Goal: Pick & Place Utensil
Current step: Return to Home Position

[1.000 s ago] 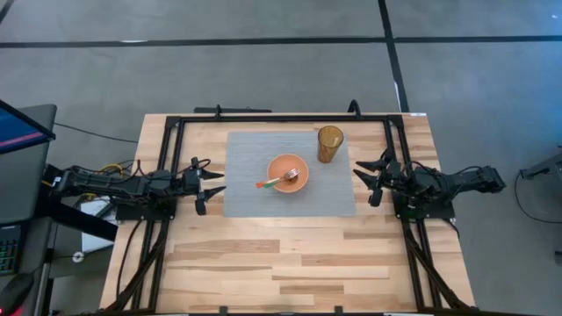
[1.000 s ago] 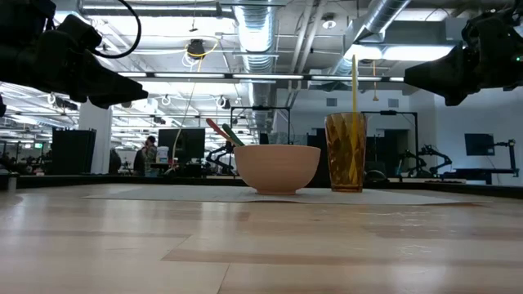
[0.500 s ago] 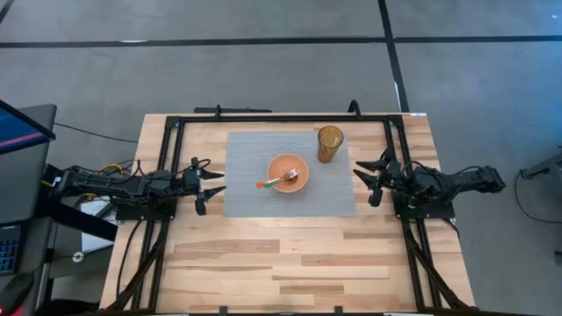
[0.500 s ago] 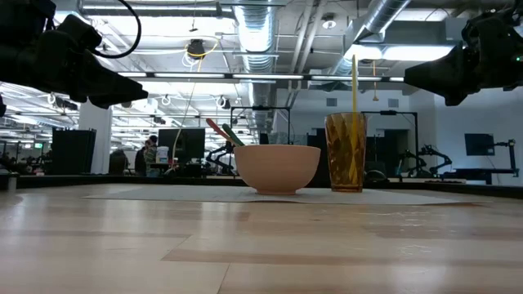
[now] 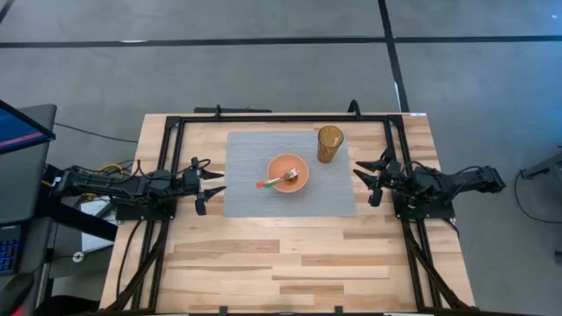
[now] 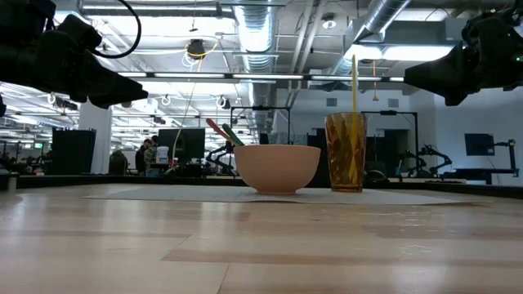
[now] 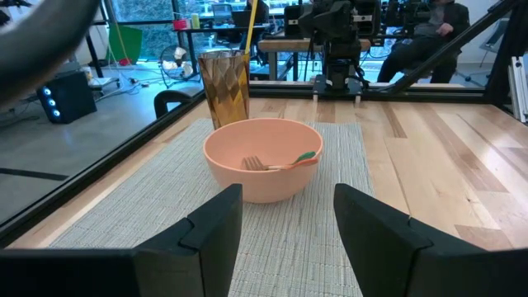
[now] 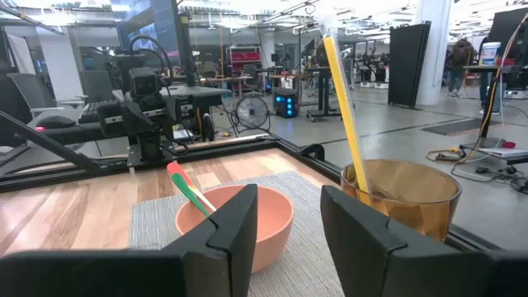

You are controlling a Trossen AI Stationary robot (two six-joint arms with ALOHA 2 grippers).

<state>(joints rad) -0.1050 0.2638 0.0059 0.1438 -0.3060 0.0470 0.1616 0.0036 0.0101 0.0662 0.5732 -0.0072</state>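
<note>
A salmon-pink bowl [image 5: 288, 173] stands on a grey woven placemat [image 5: 255, 197]. In it lie two utensils, one with a green handle and one with a red handle; their heads rest in the bowl and their handles stick out over the rim toward the left. An amber ribbed glass [image 5: 330, 143] with a yellow straw [image 8: 344, 111] stands on the mat's far right corner. My left gripper [image 5: 211, 190] hovers open at the mat's left edge. My right gripper [image 5: 363, 180] hovers open at the mat's right edge. Both point at the bowl.
A black metal frame [image 5: 281, 118] runs along the table's far edge and down both sides under the arms. Bare wood [image 5: 281, 263] lies between the mat and the near edge. In the low view, people and desks show in the room beyond.
</note>
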